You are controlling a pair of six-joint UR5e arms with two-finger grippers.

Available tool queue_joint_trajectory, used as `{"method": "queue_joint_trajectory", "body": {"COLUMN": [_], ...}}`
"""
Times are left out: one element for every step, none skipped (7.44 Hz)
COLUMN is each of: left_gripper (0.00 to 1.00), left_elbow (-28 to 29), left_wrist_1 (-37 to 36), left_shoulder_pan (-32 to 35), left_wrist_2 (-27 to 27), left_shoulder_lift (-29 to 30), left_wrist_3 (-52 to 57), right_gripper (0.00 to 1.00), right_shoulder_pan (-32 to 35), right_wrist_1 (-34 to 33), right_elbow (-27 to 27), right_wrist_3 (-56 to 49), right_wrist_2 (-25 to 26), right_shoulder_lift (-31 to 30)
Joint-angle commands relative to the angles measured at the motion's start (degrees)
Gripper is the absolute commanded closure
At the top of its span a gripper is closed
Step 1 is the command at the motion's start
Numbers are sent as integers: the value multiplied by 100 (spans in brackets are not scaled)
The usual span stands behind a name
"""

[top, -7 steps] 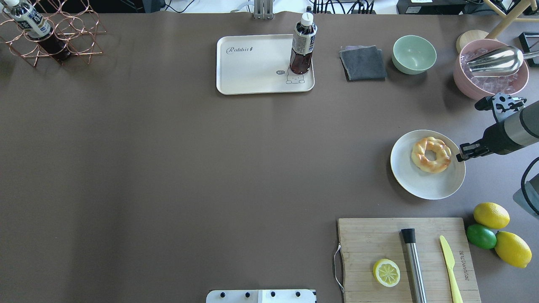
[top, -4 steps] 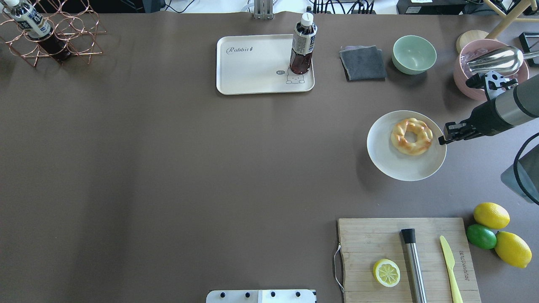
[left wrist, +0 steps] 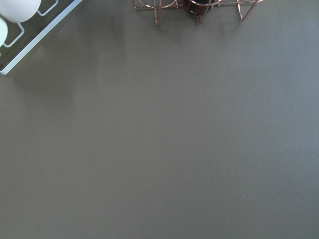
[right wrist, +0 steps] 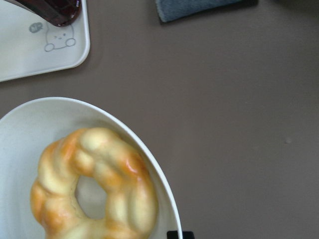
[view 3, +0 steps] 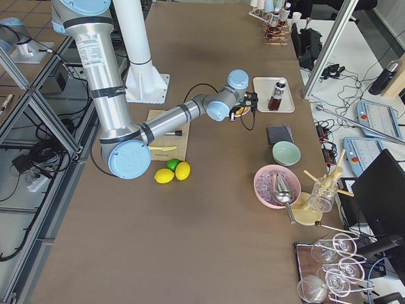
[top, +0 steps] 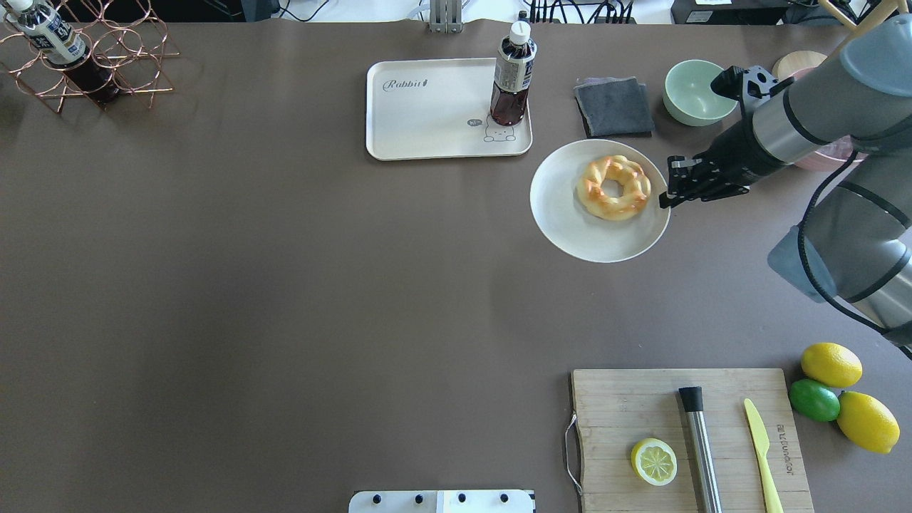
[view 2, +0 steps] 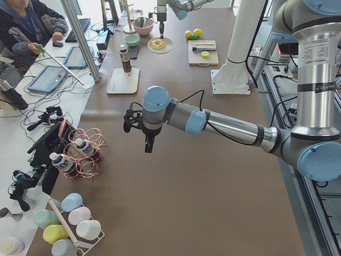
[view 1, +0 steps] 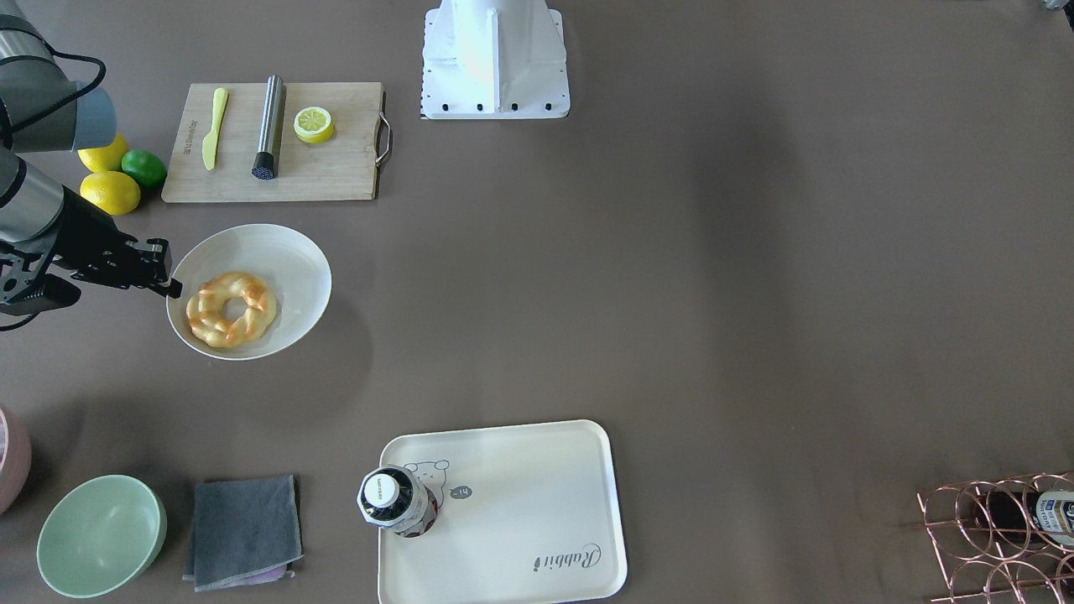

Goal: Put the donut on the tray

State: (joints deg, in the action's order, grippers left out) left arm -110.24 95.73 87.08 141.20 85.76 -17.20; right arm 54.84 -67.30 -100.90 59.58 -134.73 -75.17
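Carrying step: the right gripper, jaws seemingly clamped on the plate rim, holds the plate bearing the donut near the tray; the next move calls for handing the plate over to the left gripper.

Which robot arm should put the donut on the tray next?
The right. The right tool grips the rim of the plate carrying the donut, close to the tray. The left tool hangs far away, over the table near the wire rack.
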Motion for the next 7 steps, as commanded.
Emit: {"method": "queue_joint_trajectory", "body": {"left_gripper": [3, 3, 3, 3, 3, 3, 3], "left_elbow": [-480, -481, -455, -455, -394, -323, -271], "left_wrist_1": [-133, -133, -133, -133, -133, -133, -142], "left_shoulder_pan": [-1075, -1427, -1865, -2192, -2691, -3044, -3265], "left_wrist_2": [75, 48, -22, -362, -626, -1012, -1172], "left_shoulder_lift": [878, 1316, 1694, 2098, 2503, 2733, 2927], "left_wrist_3": [-2035, -2694, -3301, -3960, -4645, -4957, -5204], "right_gripper": [100, 100, 100, 100, 100, 100, 100], "right_shoulder_pan": [-412, -526, -631, -737, -807, -904, -1131], "right_wrist_1": [-659, -992, -1283, -1573, -1898, -2058, -2094], "right_elbow": [-132, -132, -123, -114, -123, -132, -167], "right_wrist_3": [1158, 1414, 1521, 1635, 1654, 1697, 1941], "right_wrist_2": [43, 95, 218, 349, 429, 491, 770], "right_shoulder_lift": [1115, 1510, 1836, 2127, 2373, 2506, 2638]}}
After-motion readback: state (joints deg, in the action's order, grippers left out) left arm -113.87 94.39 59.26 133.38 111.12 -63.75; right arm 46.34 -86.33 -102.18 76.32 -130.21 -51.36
